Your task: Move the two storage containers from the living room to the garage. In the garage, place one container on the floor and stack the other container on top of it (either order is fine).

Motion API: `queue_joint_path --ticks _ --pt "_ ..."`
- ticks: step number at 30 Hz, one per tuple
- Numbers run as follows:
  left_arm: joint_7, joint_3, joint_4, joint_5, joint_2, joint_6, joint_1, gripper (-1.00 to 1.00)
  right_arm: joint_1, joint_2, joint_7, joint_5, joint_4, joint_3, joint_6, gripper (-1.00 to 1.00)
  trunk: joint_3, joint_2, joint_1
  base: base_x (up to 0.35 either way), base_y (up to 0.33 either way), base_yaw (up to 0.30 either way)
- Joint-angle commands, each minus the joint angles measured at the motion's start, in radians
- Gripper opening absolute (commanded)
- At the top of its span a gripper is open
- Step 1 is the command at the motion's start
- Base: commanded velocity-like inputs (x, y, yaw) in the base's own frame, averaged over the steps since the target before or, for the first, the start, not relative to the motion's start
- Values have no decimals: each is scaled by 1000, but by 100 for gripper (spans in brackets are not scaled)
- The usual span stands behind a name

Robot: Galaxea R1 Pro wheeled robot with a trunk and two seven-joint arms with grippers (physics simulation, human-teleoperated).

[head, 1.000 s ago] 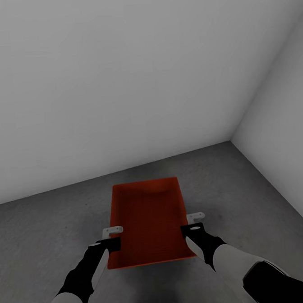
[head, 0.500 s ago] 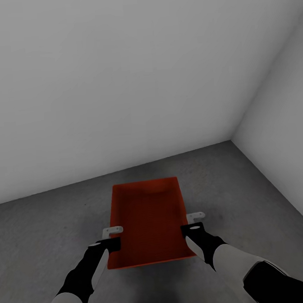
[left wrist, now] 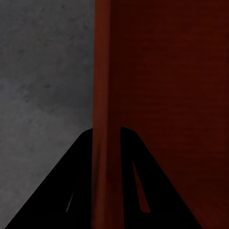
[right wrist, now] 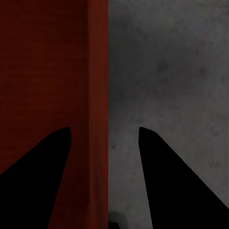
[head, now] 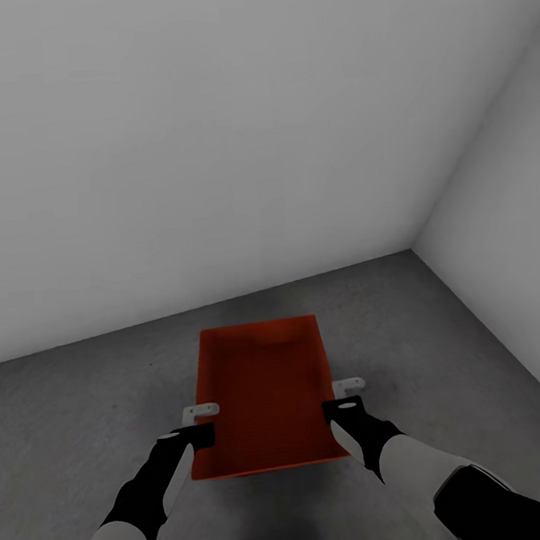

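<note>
A smooth-walled, orange-red rectangular open-top bin (head: 265, 395) sat on mottled dark grey concrete floor (head: 77, 396), near the corner of plain grey-white walls (head: 213, 145). Left gripper (left wrist: 106, 143) pinched its left wall; right gripper (right wrist: 104, 136) straddled the right wall, fingers apart.

Both claws, left claw (head: 199, 424) and right claw (head: 347, 399), flank the orange-red container (head: 264, 395) above the grey floor (head: 70, 413).

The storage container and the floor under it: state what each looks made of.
Storage container: probably moulded plastic, judging by its even orange-red colour, thin smooth walls and matte finish; these are renders, so not certain. Floor: looks like bare concrete, dark grey, mottled and dull, with no seams or planks.
</note>
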Motion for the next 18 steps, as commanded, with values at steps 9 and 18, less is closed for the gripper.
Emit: queue_joint_path --ticks 9,18 --pt "13 -9 -5 20 17 2 -1 -100 0 -9 -4 -43 14 38 13 -100 -1 -1 0 0 0 0" --pt "18 -8 -5 20 18 2 -1 -100 0 -9 -4 -43 14 38 13 -100 -1 -1 0 0 0 0"
